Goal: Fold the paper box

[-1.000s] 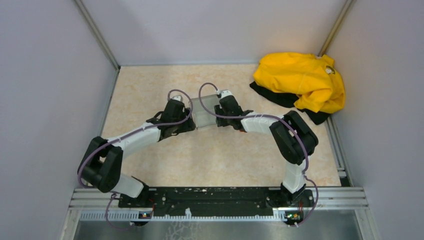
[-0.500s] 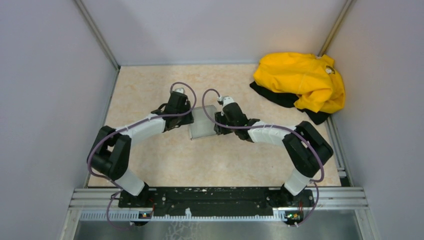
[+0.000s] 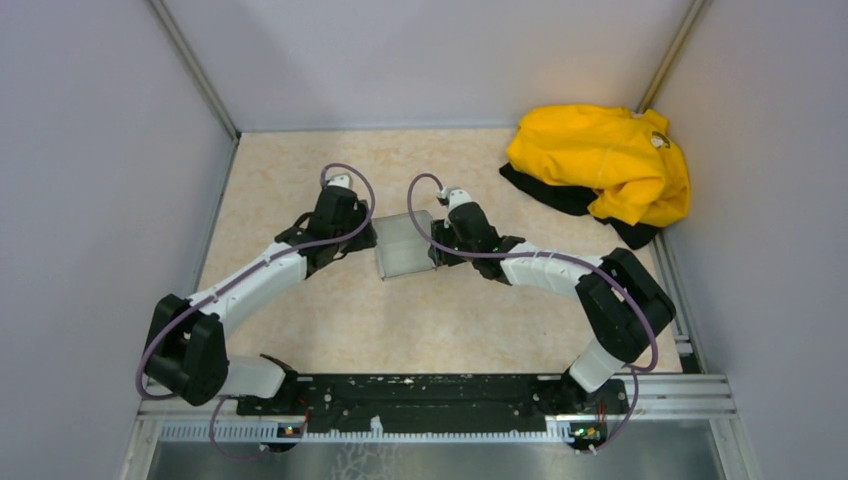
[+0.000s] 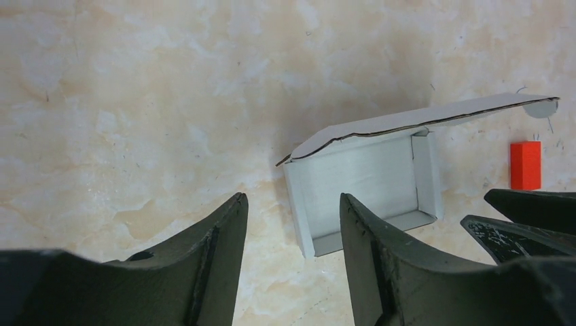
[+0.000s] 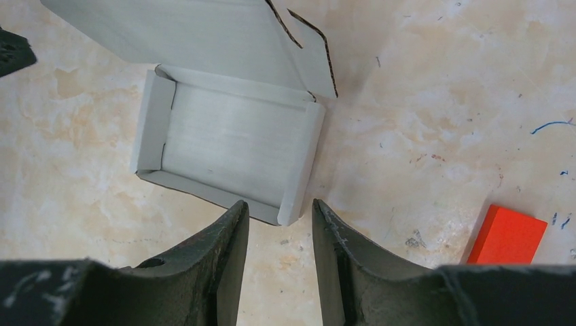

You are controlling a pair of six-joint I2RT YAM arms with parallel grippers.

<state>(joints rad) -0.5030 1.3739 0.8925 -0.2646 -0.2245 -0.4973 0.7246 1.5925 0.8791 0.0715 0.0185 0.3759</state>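
Top external: paper box (image 3: 404, 248) sits on the table (image 3: 290, 180) between both grippers, walls up, lid (image 3: 400, 226) raised. Right wrist: right gripper (image 5: 278, 204) is partly open and holds nothing. The box's near corner is right at the gap between its tips (contact or not, can't tell). The box's long axis runs across that view, with the lid hinged on the far long side. Left gripper (image 4: 292, 204) gapes wider, also empty, just short of the box's end wall. Right arm looks nearer. My read: the lid has to swing down toward the arms, so approach from the hinge side. Red block (image 5: 509, 234) lies apart, to the right.
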